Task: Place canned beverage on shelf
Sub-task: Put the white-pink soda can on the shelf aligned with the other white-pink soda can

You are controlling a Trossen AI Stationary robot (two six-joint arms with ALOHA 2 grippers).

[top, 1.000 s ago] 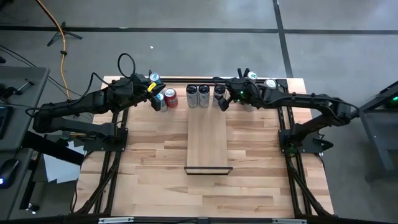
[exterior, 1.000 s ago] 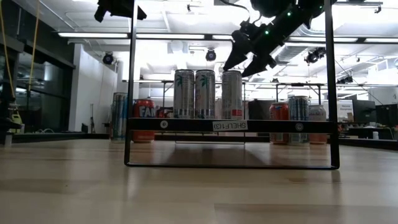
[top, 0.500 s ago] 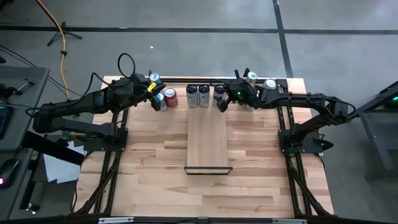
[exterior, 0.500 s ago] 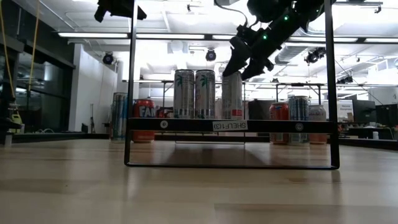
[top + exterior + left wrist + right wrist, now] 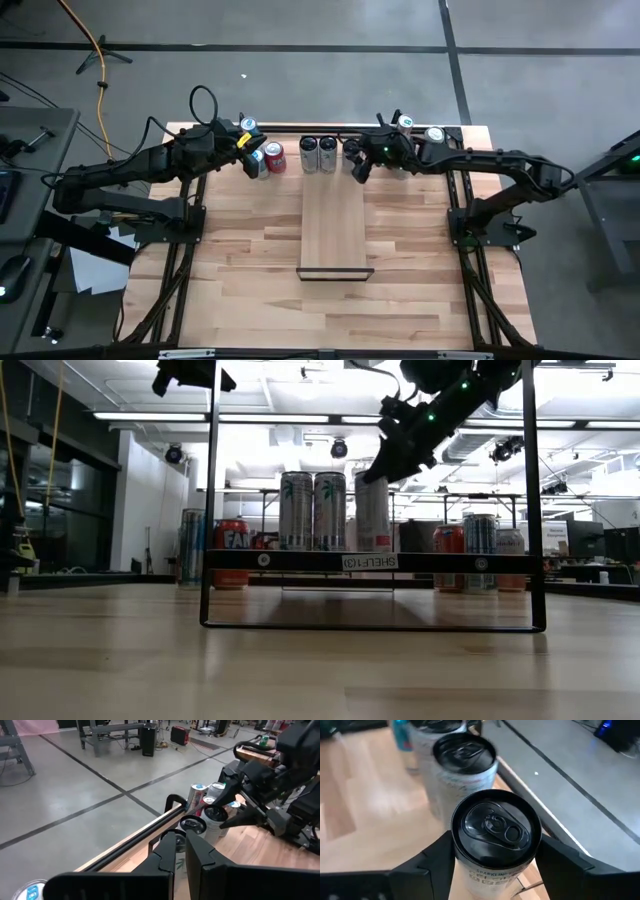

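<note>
Plank-patterned pale wood of the tabletop (image 5: pixel 250 260) fills our nearest ground. On it stands the shelf (image 5: pixel 333 228), a long narrow board of smooth pale wood with a thin dark metal frame (image 5: pixel 213 510) at its short ends. At its far end we see three tall cylindrical silver cans in a row. Our right gripper (image 5: pixel 492 857) has its two dark fingers against opposite sides of the rightmost one, a silver beverage can (image 5: pixel 495 832) with a dark glossy lid, which stands upright on the board; the next silver can (image 5: pixel 464 760) stands just beyond. Our left gripper (image 5: pixel 182 851), fingers pressed together, holds nothing and hangs near a red can (image 5: pixel 274 157) off the shelf's left side.
</note>
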